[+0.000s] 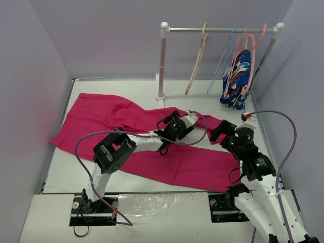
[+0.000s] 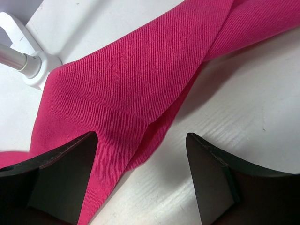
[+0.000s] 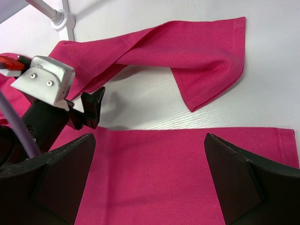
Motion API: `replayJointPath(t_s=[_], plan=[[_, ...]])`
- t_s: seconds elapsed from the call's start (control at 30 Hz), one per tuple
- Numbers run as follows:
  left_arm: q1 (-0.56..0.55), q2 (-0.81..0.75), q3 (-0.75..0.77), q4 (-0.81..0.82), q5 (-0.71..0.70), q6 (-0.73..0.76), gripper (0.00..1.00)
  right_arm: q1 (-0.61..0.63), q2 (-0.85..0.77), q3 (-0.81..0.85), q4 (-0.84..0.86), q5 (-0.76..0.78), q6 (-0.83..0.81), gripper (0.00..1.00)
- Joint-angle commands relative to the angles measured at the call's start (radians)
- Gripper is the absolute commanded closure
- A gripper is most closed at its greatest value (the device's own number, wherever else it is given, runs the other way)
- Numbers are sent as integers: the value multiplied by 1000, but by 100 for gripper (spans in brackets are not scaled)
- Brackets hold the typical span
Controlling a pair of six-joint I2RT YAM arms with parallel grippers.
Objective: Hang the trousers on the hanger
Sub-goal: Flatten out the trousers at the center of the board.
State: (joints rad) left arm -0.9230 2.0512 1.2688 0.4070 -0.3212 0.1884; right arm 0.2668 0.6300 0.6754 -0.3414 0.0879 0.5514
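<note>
1. The trousers [image 1: 101,119] are being shown spread flat on the table [image 1: 61,172], waist to the left. The upper leg is being twisted over itself near the foot of the rail [image 1: 217,30].
2. Several hangers are being carried by that rail, well apart from the cloth and from both arms.
3. The left gripper [image 2: 140,140] is being held wide, low over the folded edge of the upper leg. No cloth is being pinched.
4. The right gripper [image 3: 149,140] is likewise being held wide and empty, above the lower leg and near its hem.
5. The step in hand is judged to be the first grasp of the cloth, which is being prepared. The next move is judged to call for a descent onto a fold and a firm closing there.
</note>
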Motion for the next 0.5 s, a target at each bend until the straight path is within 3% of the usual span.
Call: replayJointPath(t_s=[0.0, 0.23, 0.33, 0.47], plan=[[-15, 7, 72, 140, -82, 64, 28, -8, -1, 30, 21, -12, -4, 0], [-16, 49, 98, 165, -122, 93, 36, -6, -4, 29, 16, -16, -2, 0], [-16, 59, 104, 185, -128, 108, 46, -8, -9, 28, 13, -15, 1, 0], [-16, 73, 127, 177, -138, 120, 67, -8, -10, 29, 11, -14, -1, 0]])
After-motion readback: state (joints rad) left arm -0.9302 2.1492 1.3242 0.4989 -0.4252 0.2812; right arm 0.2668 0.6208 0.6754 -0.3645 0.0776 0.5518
